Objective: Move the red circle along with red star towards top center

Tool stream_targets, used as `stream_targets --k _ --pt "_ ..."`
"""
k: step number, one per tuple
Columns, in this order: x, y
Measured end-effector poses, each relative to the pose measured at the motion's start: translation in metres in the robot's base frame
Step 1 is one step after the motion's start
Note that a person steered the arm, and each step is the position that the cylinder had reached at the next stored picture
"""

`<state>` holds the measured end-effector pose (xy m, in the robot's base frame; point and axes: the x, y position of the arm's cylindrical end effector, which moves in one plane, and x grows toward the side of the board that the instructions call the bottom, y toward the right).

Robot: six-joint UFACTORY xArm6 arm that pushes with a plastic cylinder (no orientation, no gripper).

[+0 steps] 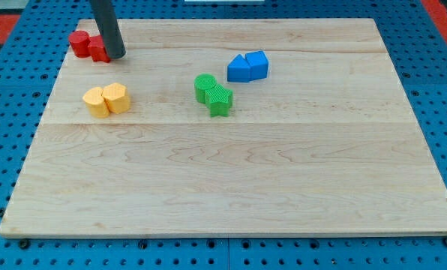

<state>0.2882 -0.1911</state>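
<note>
The red circle [78,42] and the red star [97,49] lie touching each other at the board's top left corner, the circle on the left. My dark rod comes down from the view's top and my tip [116,55] rests on the board right against the star's right side, partly hiding it.
Two yellow blocks [106,100] sit together below the red pair. A green circle [205,85] and a green star [220,100] touch near the board's middle. Two blue blocks [247,67] sit together right of them. The wooden board [231,187] lies on a blue pegboard.
</note>
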Motion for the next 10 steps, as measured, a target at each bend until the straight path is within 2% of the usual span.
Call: stream_targets --k 5,6,7,10 --pt "-0.001 0.028" --pt "0.029 0.042" --pt "0.039 0.066" --pt "0.036 0.086"
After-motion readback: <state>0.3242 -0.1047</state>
